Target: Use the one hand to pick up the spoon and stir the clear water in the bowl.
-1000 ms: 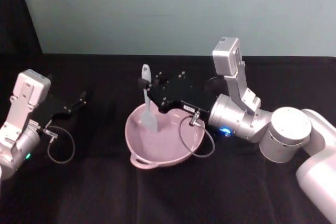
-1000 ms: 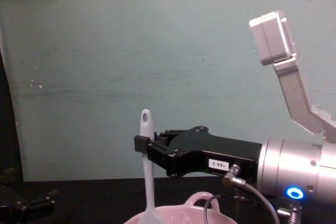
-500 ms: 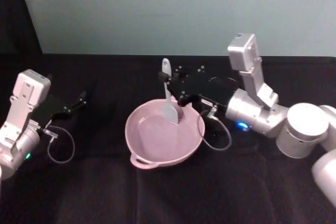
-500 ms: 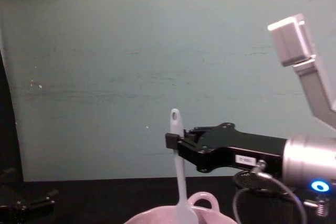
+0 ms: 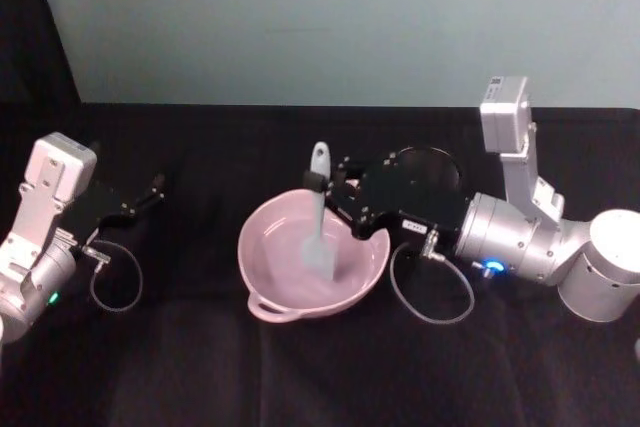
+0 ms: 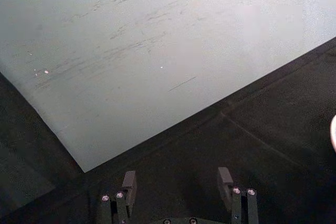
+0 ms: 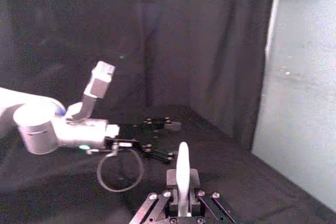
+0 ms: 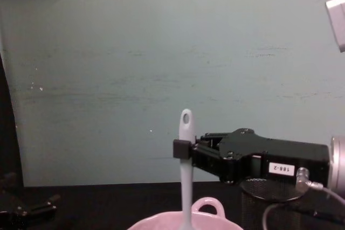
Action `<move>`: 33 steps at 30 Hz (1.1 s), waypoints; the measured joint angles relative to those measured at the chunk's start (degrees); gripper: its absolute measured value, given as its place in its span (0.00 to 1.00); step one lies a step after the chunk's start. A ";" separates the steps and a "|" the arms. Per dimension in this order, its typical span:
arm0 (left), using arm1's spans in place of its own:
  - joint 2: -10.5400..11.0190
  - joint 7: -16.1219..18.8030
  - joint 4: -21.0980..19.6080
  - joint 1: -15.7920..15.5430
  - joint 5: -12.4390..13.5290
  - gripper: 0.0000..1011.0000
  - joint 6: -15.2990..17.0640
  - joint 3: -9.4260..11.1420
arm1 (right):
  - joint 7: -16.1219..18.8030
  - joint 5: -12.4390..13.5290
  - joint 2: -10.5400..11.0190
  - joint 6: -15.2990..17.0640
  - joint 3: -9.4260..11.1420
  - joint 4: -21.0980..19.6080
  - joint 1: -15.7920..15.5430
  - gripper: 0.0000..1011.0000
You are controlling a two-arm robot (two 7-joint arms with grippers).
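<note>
The pale pink bowl sits mid-table, its loop handle showing above the rim in the chest view. The white spoon stands nearly upright, its blade down inside the bowl and its holed handle end on top. My right gripper reaches in from the right and is shut on the spoon's handle; the same grip shows from the side in the chest view. My left gripper rests at the table's left, its fingers apart and holding nothing.
A black wire-mesh cup stands behind the right gripper, at the bowl's far right. Black cloth covers the table, with a teal wall behind. A cable loop hangs from the right wrist beside the bowl.
The right gripper carried the spoon from the bowl's left side to its middle, then nearer me. The left arm has stayed still.
</note>
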 joint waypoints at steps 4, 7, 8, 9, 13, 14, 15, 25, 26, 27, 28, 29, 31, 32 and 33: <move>0.00 0.00 0.00 0.00 0.00 1.00 0.00 0.00 | 0.46 0.81 -0.17 1.28 -1.28 -0.10 0.25 0.11; 0.00 0.00 0.00 0.00 0.00 1.00 0.00 0.00 | 0.42 0.91 -0.64 1.49 -2.31 0.15 0.58 0.11; 0.00 0.00 0.00 0.00 0.00 1.00 0.00 0.00 | 0.32 0.87 -0.83 1.40 -2.48 0.24 0.64 0.11; 0.00 0.00 0.00 0.00 0.00 1.00 0.00 0.00 | -0.38 0.72 -1.30 0.89 -2.76 0.49 0.74 0.11; 0.00 0.00 0.00 0.00 0.00 1.00 0.00 0.00 | -2.91 -0.19 -2.93 -0.77 -2.95 1.98 1.23 0.11; 0.00 0.00 0.00 0.00 0.00 1.00 0.00 0.00 | -3.43 -0.43 -3.32 -1.03 -2.95 2.47 1.37 0.11; 0.00 0.00 0.00 0.00 0.00 1.00 0.00 0.00 | -4.48 -0.89 -4.11 -1.51 -2.91 3.53 1.70 0.11; 0.00 0.00 0.00 0.00 0.00 1.00 0.00 0.00 | -10.91 -5.15 -7.34 -3.37 -1.26 8.24 3.02 0.11; 0.00 0.00 0.00 0.00 0.00 1.00 0.00 0.00 | -11.22 -5.42 -7.41 -3.47 -1.10 8.42 3.06 0.11; 0.00 0.00 0.00 0.00 0.00 1.00 0.00 0.00 | -11.64 -5.89 -7.42 -3.56 -0.79 8.64 3.07 0.11; 0.00 0.00 0.00 0.00 0.00 1.00 0.00 0.00 | -11.73 -6.06 -7.41 -3.61 -0.69 8.68 3.07 0.11; 0.00 0.00 0.00 0.00 0.00 1.00 0.00 0.00 | -11.86 -6.31 -7.38 -3.66 -0.54 8.69 3.07 0.11; 0.00 0.00 0.00 0.00 0.00 1.00 0.00 0.00 | -12.00 -6.88 -7.04 -3.70 -0.13 8.57 2.97 0.11; 0.00 0.00 0.00 0.00 0.00 1.00 0.00 0.00 | -12.01 -7.06 -6.88 -3.70 0.00 8.42 2.88 0.11; 0.00 0.00 0.00 0.00 0.00 1.00 0.00 0.00 | -11.94 -7.27 -6.49 -3.68 0.30 7.99 2.66 0.11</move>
